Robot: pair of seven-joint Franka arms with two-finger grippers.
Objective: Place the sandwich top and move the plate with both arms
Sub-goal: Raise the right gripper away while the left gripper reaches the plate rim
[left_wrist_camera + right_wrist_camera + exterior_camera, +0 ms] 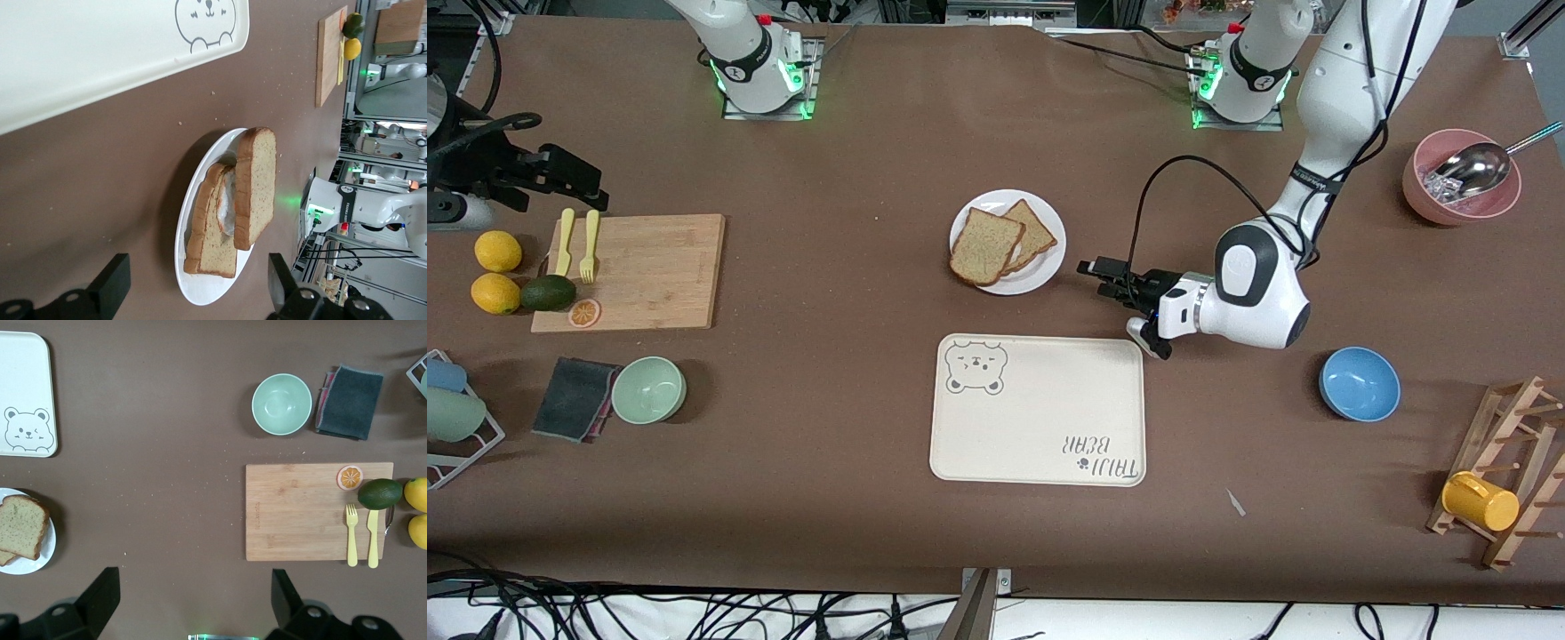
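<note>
The white plate (1034, 276) sits mid-table, farther from the front camera than the tray. On it the sandwich top (985, 246), a speckled brown slice, rests tilted and offset on a second slice (1034, 233). In the left wrist view the sandwich top (257, 187) leans on the lower slice (212, 233), with something white between them. My left gripper (1096, 269) hovers low beside the plate, toward the left arm's end, open. The plate's rim (200, 297) lies in line between its fingers (112, 280), untouched. My right gripper (574, 182) waits open, high over the cutting board's end.
A cream bear tray (1040, 418) lies nearer the front camera than the plate. A blue bowl (1359, 382), pink bowl with scoop (1458, 178) and mug rack (1512, 471) stand toward the left arm's end. The cutting board (649, 267) and green bowl (649, 389) lie toward the right arm's end.
</note>
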